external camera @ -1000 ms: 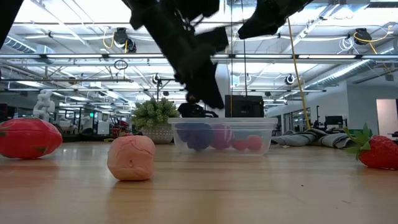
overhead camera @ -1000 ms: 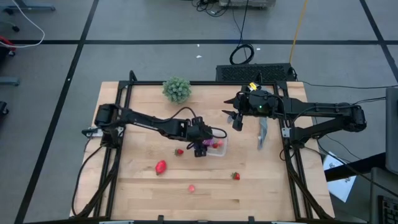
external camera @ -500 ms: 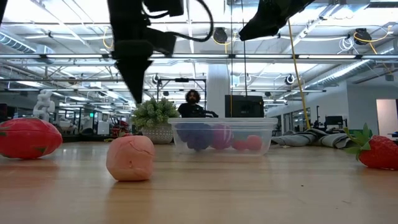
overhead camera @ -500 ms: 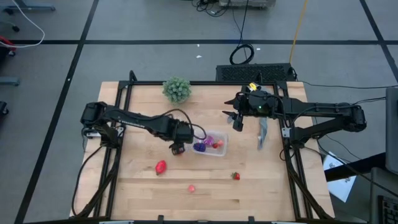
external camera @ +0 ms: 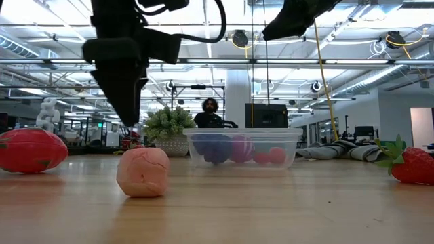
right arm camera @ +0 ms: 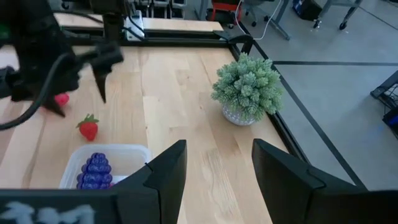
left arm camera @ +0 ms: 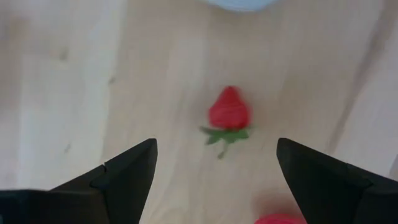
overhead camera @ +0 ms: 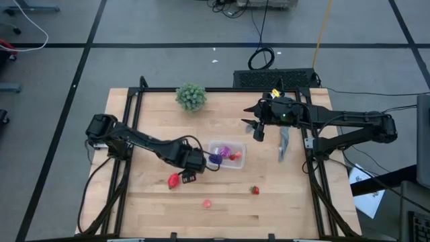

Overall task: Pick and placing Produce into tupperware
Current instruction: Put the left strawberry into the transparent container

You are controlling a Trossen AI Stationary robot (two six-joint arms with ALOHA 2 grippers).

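Note:
The clear tupperware [overhead camera: 240, 162] stands mid-table, with a purple grape cluster [overhead camera: 215, 159], a magenta ball [overhead camera: 226, 150] and red pieces [overhead camera: 235, 156] inside. My left gripper [overhead camera: 188, 177] hovers open to its left, pointing down. A small strawberry [left arm camera: 229, 112] lies on the table below, between its fingers in the wrist view. A larger red fruit [overhead camera: 174, 180] lies beside the gripper. A pink piece [overhead camera: 207, 203] and another strawberry [overhead camera: 255, 190] lie nearer the front edge. My right gripper [overhead camera: 256, 132] waits open, raised at the far right.
A green bushy plant [overhead camera: 191, 96] stands at the table's far edge. A grey strip [overhead camera: 283, 144] lies right of the tupperware. A black frame [overhead camera: 134, 101] runs along the table's sides. In the low view a person [external camera: 211, 114] sits in the room beyond.
My left gripper has moved from above the tupperware toward the table's left and near edge, staying open, and has tipped to point more steeply down. It now hangs over the small strawberry and the larger red fruit. The produce has not moved.

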